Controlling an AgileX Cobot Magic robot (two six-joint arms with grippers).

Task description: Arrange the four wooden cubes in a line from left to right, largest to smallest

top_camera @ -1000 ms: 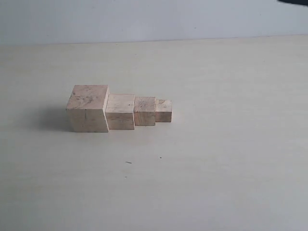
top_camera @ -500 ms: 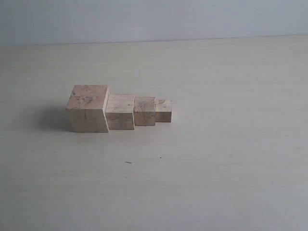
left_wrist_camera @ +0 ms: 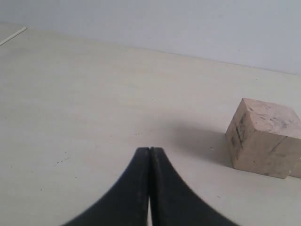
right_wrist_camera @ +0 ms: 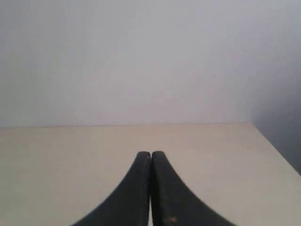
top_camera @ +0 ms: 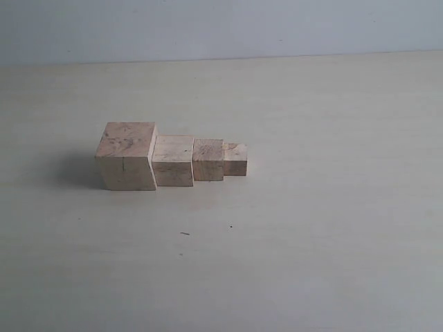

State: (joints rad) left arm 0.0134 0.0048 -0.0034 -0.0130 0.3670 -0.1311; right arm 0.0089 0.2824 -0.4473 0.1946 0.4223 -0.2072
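Four wooden cubes (top_camera: 172,158) sit touching, largest leftmost; left gripper (left_wrist_camera: 149,150) and right gripper (right_wrist_camera: 151,154) are pinched closed, empty, best parked clear of them

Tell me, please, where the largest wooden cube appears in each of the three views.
Exterior view: largest cube at the left end of the row.
Left wrist view: largest cube ahead of the shut fingers, off to one side.
Right wrist view: not in it.
Shared landmark: the table meeting the wall.
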